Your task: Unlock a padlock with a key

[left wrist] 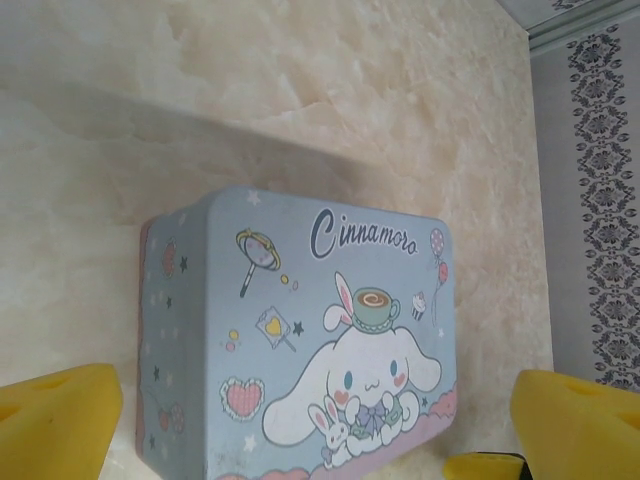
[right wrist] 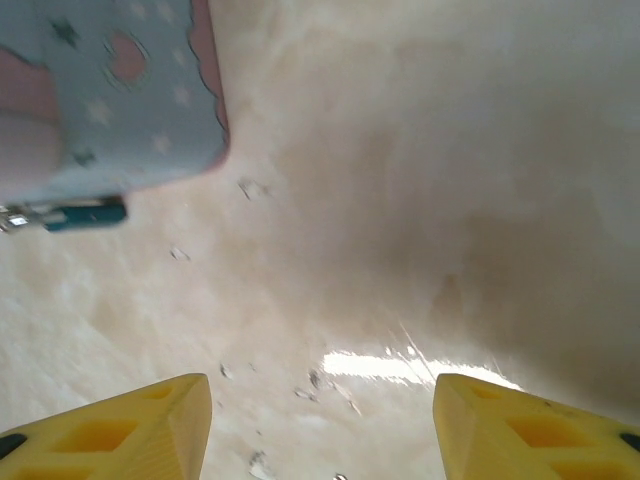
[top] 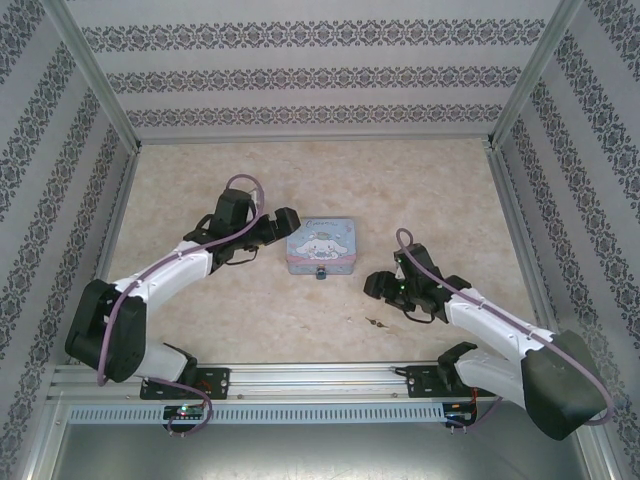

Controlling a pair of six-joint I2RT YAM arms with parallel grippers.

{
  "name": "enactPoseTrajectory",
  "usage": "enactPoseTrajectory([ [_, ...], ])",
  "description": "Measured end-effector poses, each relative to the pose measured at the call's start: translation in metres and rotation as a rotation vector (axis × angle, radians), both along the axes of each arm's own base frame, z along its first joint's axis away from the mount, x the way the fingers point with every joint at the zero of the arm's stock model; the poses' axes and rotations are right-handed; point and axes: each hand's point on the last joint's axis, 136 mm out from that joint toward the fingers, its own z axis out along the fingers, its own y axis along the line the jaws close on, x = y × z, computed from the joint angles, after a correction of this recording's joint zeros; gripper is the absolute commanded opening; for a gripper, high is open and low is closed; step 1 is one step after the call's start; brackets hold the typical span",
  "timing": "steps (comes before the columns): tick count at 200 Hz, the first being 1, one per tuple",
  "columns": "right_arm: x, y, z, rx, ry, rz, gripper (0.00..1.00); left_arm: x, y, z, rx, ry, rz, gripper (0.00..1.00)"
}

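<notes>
The tiny dark padlock [top: 322, 272] hangs at the front edge of the pastel blue cartoon tin [top: 320, 246]. In the right wrist view the padlock [right wrist: 85, 213] looks teal-dark with a metal shackle, just below the tin's corner [right wrist: 110, 90]. The key [top: 375, 322] is a thin dark sliver lying loose on the table, in front of the tin and to its right. My left gripper [top: 283, 224] is open beside the tin's left end; its yellow fingers [left wrist: 60, 420] hang well above the table. My right gripper [top: 379, 285] is open and empty over bare table, above the key.
The beige marble-look table [top: 430, 190] is boxed in by patterned walls on three sides. An aluminium rail [top: 320, 378] runs along the near edge by the arm bases. Small specks and a glare patch [right wrist: 400, 365] mark the surface under the right gripper.
</notes>
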Motion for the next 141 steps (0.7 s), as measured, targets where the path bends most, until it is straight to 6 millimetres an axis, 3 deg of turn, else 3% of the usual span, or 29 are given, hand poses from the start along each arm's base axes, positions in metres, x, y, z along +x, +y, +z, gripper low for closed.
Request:
enactPoseTrajectory([
  [72,-0.032,0.014,-0.023,-0.085,0.065,0.122,0.57,-0.015,0.002,-0.005,-0.008,0.025,-0.015,1.00],
  [141,-0.044,0.018,-0.024,-0.168,0.044,0.181,0.56,-0.019,0.000,-0.008,-0.019,0.040,-0.028,1.00],
])
